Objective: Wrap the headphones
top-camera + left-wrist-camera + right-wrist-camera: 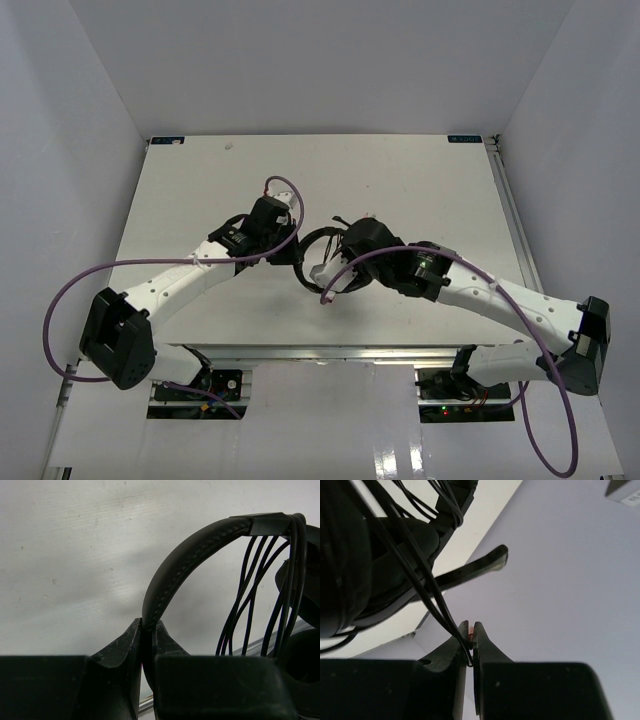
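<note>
**Both grippers clamped on the headphones, mid-table**

From the overhead camera I saw the headphones (pixel 322 255) between the two arms, near the middle of the white table (pixel 420 180). The left gripper (pixel 290 243) and the right gripper (pixel 345 245) crowded in on them from either side. From up there the headphones were a dark tangle mostly hidden by the wrists, and I could not read either jaw.

The left wrist camera settled its side. The left gripper (pixel 148 630) was clenched on the stitched headband (pixel 190 550), which arched up and to the right out of the jaws. Several loops of thin cord (pixel 250 595) hung from the top of the band, and the ear cup at the right edge was cut off.

The right wrist camera showed the right gripper (pixel 471 632) pinched tight on the cord (pixel 427 587), with a reddish tip (pixel 470 635) just visible between the fingers. An ear cup (pixel 345 580) filled the left side as a blurred, dark mass. A slim black stalk (pixel 470 570) stuck out from it, and I could not identify it.
</note>
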Available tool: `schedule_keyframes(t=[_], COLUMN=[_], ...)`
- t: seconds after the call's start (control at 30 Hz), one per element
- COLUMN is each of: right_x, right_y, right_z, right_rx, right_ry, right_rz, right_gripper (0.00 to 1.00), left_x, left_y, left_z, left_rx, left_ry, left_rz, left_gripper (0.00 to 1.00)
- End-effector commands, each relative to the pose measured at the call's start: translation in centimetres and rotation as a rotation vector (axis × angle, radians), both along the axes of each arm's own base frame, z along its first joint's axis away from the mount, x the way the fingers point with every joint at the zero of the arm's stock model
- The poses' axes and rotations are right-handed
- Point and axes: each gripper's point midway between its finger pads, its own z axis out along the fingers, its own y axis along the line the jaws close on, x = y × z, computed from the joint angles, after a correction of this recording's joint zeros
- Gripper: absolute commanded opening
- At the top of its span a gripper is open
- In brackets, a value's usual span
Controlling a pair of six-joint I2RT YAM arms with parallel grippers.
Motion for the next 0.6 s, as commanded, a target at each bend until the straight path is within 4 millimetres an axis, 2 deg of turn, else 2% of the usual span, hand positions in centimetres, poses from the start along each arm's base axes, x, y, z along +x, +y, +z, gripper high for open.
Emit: schedule_keyframes(t=[0.0,0.23,0.47,0.57], right_x=[2.1,2.8,2.7,2.6], right_y=[1.0,1.9,2.7,3.6], right_z=[-0.1,-2.3,-2.9,-2.1], right_rx=[0.080,0.084,0.108,0.155], right_ry=[0.008,0.066,0.117,0.139], right_rz=[-0.028,-0.032,-0.024,-0.018], right_gripper=[0.08,0.08,0.08,0.08], left_x=[-1.6,-2.2,-1.5,-1.0], left_y=[-1.8,-1.8,-1.7,-1.5], left_z=[2.2,1.1,-0.6,-1.1], left_rx=[-0.077,-0.059,-0.021,0.012], left_ry=[-0.025,0.027,0.082,0.090], left_rz=[-0.180,-0.188,-0.145,-0.125], left_gripper=[0.00,0.00,0.00,0.00])
